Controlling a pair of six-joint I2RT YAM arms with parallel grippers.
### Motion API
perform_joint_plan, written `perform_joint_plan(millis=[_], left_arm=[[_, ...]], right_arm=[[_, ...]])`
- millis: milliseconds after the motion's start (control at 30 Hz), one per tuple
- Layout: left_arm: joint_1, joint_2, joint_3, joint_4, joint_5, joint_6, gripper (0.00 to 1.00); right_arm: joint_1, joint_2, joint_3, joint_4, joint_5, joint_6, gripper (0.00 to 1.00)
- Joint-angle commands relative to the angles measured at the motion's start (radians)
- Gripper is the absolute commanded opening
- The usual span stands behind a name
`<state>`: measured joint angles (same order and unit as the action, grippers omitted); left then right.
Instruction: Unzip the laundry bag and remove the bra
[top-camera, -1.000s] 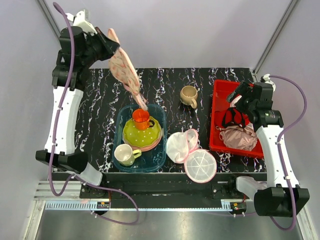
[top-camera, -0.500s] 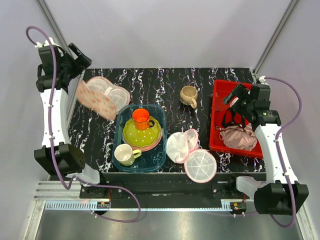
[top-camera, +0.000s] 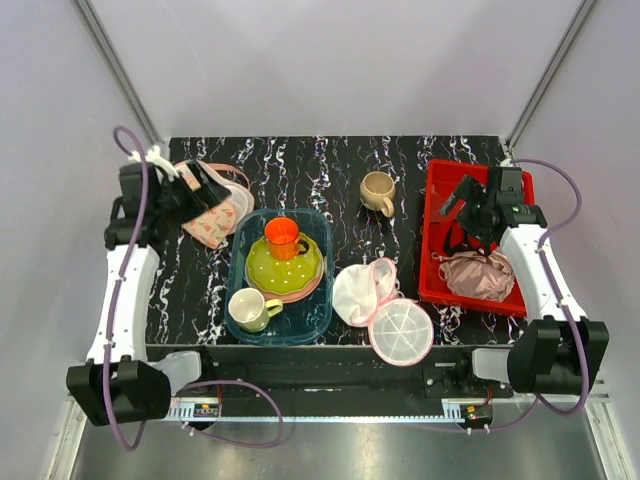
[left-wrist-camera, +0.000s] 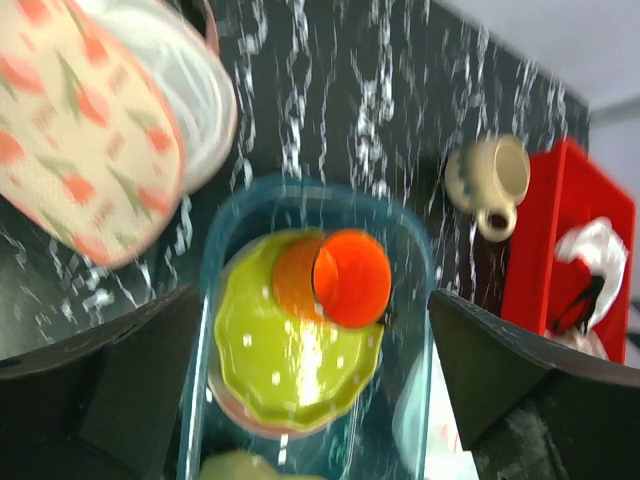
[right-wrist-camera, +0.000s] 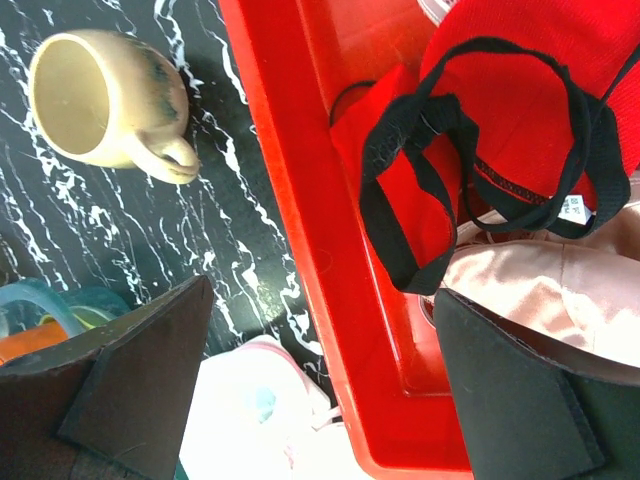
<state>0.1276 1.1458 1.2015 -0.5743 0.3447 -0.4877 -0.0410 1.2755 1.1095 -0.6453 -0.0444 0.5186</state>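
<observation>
The laundry bag (top-camera: 213, 212), peach with red-orange motifs, lies on the table at the back left, a white layer showing at its right edge. The left wrist view has the laundry bag (left-wrist-camera: 90, 150) at top left. My left gripper (top-camera: 207, 190) hovers over it, open and empty; in the wrist view the left gripper (left-wrist-camera: 313, 295) frames the bin. The mauve-pink bra (top-camera: 478, 275) rests in the red tray (top-camera: 432, 250), where the bra (right-wrist-camera: 560, 290) lies beside a red garment with black straps (right-wrist-camera: 500, 150). My right gripper (top-camera: 463, 200) hangs open above the tray's far half, and the right gripper (right-wrist-camera: 322, 290) holds nothing.
A blue bin (top-camera: 318, 310) holds a green plate (top-camera: 283, 268), an orange cup (top-camera: 282, 236) and a pale green mug (top-camera: 248, 309). A beige mug (top-camera: 378, 192) stands mid-table. White mesh pouches with pink rims (top-camera: 400, 330) lie near the front edge.
My left gripper has opened and let go of the laundry bag, which went from hanging in the air to lying on the table at back left. The left arm swung down; the right gripper shifted slightly.
</observation>
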Motion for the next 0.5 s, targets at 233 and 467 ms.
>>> perform_joint_plan(millis=[233,467], left_arm=[[-0.072,-0.268,-0.180,-0.045,-0.039,0.101,0.99],[-0.072,-0.251,-0.183,-0.102,-0.052,0.132,0.99]], right_arm=[[0.001,0.031,0.044,0.009,0.098,-0.019,1.00],[0.001,0.035,0.039,0.013,0.103,-0.012,1.00]])
